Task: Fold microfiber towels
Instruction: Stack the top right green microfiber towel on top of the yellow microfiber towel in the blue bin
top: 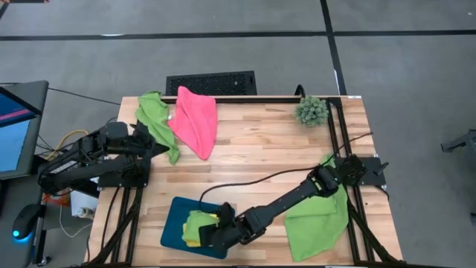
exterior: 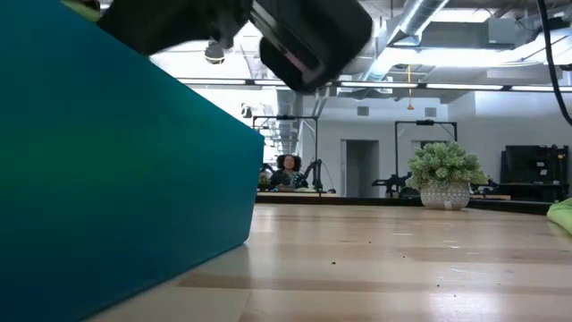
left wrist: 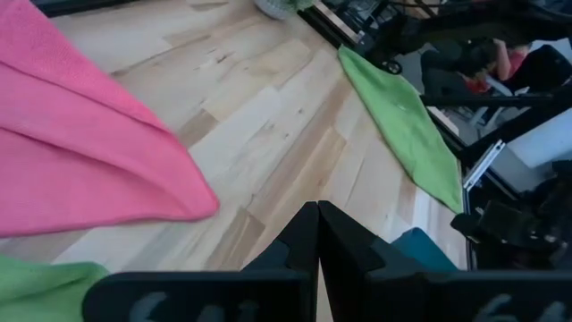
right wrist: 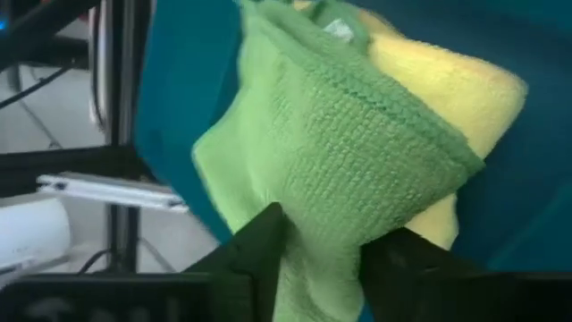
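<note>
Left arm: resting at the left edge of the worktop (top: 253,149), its left hand (top: 158,146) pointing toward the towels at the back left.
Left hand state: fingers (left wrist: 304,241) pressed together, gripping nothing; they are hovering at the edge of the back-left green towel.
Green towel, back left (top: 156,119): lying crumpled near the back-left corner, trailing toward the left hand and touching the pink towel.
Pink towel (top: 195,119): lying limp and tapered, just right of that green towel, toward the back of the worktop.
Teal tray (top: 175,227): sitting at the front edge, left of centre; in the low view its wall is filling the left of the picture.
Towels in the tray: a yellow towel (right wrist: 447,85) lying folded in the tray, with a green towel (right wrist: 331,152) bunched on top of it.
Right hand (top: 212,232): reaching over the tray from the right; its fingers (right wrist: 259,246) are standing apart on either side of the bunched green towel, the cloth sitting between them; whether they are pressing it I cannot tell.
Right arm: stretching diagonally from its base at the right edge down to the tray.
Green towel, front right (top: 316,223): lying spread flat near the front-right corner, partly under the right arm.
Potted plant (top: 311,110): standing at the back right, well apart from all the towels.
</note>
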Action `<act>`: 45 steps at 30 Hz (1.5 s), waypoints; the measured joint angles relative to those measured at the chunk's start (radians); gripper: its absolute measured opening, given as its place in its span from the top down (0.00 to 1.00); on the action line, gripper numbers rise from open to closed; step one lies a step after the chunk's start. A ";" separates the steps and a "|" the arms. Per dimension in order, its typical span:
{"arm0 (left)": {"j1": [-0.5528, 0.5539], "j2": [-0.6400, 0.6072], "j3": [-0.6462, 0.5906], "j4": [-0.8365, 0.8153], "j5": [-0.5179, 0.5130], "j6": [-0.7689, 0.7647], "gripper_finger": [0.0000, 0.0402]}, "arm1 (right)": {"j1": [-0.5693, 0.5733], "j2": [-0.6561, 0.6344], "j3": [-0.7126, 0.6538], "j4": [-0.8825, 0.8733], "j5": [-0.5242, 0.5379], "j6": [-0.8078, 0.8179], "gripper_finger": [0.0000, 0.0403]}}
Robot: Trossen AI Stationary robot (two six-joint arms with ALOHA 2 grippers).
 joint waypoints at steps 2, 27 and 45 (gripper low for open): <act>0.000 0.000 0.000 0.001 0.006 0.000 1.00 | -0.007 -0.005 0.015 -0.025 -0.026 -0.001 0.57; -0.252 0.003 -0.007 0.237 0.079 -0.156 1.00 | 0.026 -0.032 0.143 -0.294 0.138 -0.133 0.65; -1.005 0.528 -0.010 0.536 -0.272 -0.188 1.00 | -0.031 0.053 0.149 -0.270 0.012 -0.324 0.75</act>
